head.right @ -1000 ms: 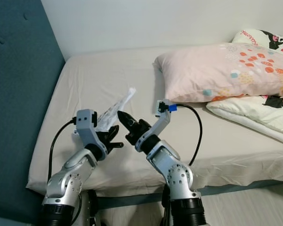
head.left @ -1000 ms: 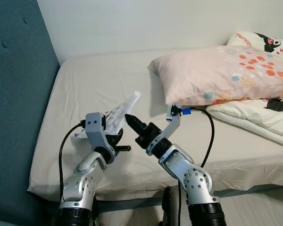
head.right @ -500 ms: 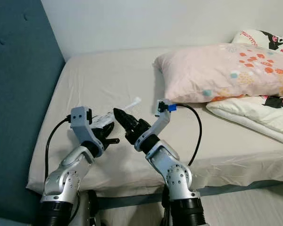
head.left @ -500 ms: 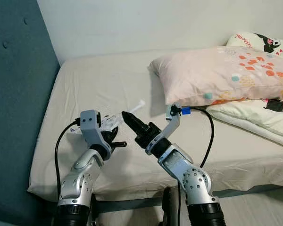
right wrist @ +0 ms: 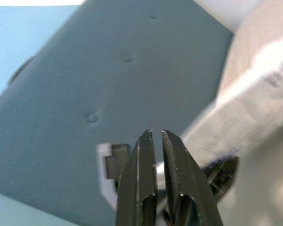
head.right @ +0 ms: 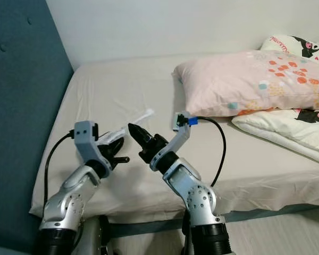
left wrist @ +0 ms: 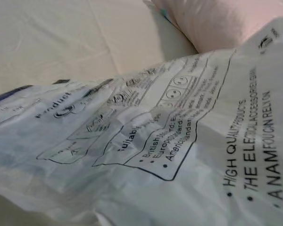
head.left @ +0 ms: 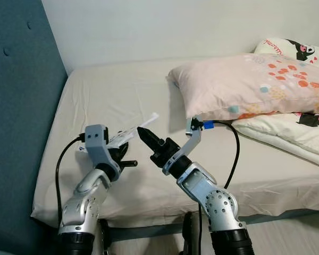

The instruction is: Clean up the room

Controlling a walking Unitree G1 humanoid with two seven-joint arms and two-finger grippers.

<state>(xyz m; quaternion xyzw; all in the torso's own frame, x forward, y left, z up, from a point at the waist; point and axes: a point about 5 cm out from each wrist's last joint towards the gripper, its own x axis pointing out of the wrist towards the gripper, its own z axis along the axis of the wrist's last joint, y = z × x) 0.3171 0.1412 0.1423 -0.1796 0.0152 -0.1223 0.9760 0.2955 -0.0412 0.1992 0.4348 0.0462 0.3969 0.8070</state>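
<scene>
Plastic bag (head.left: pixel 132 134), white with printed text, is held above the bed (head.left: pixel 117 90) near its headboard (head.left: pixel 16 117), pinched in the left gripper (head.left: pixel 118 154). Right gripper (head.left: pixel 143 134) just beside it, fingers nearly together, gripping nothing. Pink pillow (head.left: pixel 250 85) well apart.

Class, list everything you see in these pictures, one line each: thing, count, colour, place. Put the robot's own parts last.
Plastic bag: one, clear with black print, held above the bed.
Pillow: one, pink with dots, on the bed at the right.
Duvet: one, white with cartoon print, under the pillow.
Bed sheet: one, beige.
Headboard: one, teal, at the left.
Left gripper: one, black, shut on the plastic bag.
Right gripper: one, black, shut beside the bag.
</scene>
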